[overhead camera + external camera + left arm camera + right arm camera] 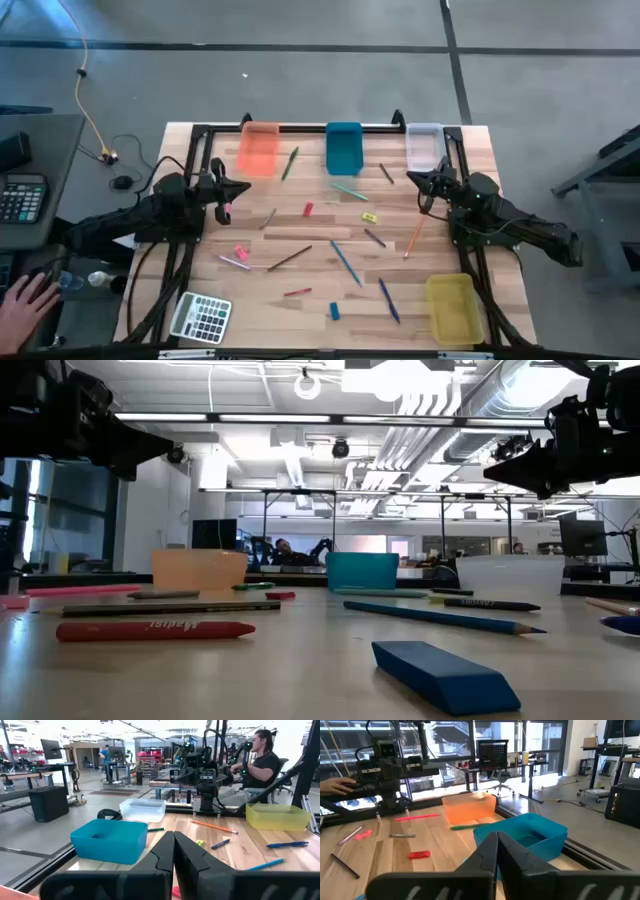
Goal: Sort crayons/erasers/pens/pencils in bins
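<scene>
Starting at the far left, a person's hand is resting off the table's edge, and a grey calculator is lying at the near-left corner of the table. The left gripper is hovering above the left side of the table, fingers pressed together and holding nothing. Along the far edge, the orange bin, teal bin and clear bin are sitting in a row, with a green pencil lying between orange and teal. Mid-table, erasers, pens and pencils are lying scattered: a pink eraser, a yellow eraser, a blue eraser, a blue pen. On the right, the right gripper is hanging just beside the clear bin, fingers closed and empty, an orange pencil lying near it. The yellow bin is sitting at the near-right corner.
</scene>
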